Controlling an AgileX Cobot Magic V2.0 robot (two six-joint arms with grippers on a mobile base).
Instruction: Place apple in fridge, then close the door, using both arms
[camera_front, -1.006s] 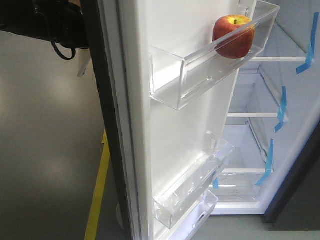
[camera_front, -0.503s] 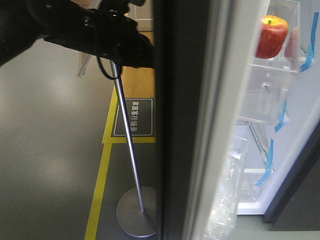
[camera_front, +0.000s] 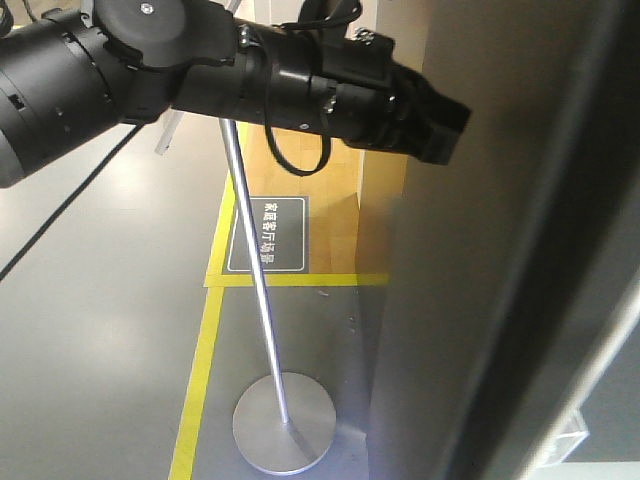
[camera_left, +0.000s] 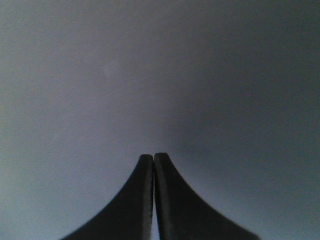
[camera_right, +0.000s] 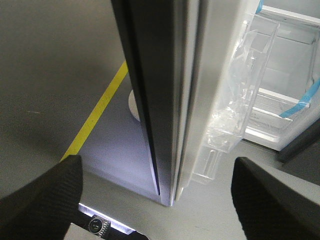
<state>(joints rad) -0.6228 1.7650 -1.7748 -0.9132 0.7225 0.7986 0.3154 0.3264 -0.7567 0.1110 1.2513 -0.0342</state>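
The door (camera_front: 470, 300) fills the right half of the front view, its matte dark grey outer face turned toward the camera, smooth and faintly sheened. The left arm, black and cylindrical with a looped cable, reaches across the top of that view to the door's upper outer face. The left pincer (camera_left: 153, 159) shows in its wrist view as two curved black fingers (camera_left: 172, 200) pressed flat together, holding nothing, tips right at a plain grey surface that fills the frame.

Left of the door, a thin polished metal pole (camera_front: 255, 280) slants down to a round flat disc base on the grey floor (camera_front: 100, 330), which is crossed by yellow tape lines (camera_front: 200, 370). A dark sign (camera_front: 267, 233) with white characters lies flat on the floor behind the pole.

In the right wrist view the door is seen edge-on: dark outer skin, pale seal, white lining carrying clear, glossy plastic bins (camera_right: 240, 95). Past it, the fridge (camera_right: 280, 100) interior shows white, with a shelf and a blue tape strip. The right pincer (camera_right: 155, 200) is spread wide, its two textured black pads at the frame's lower corners, nothing between them.

The apple is not visible in any view.
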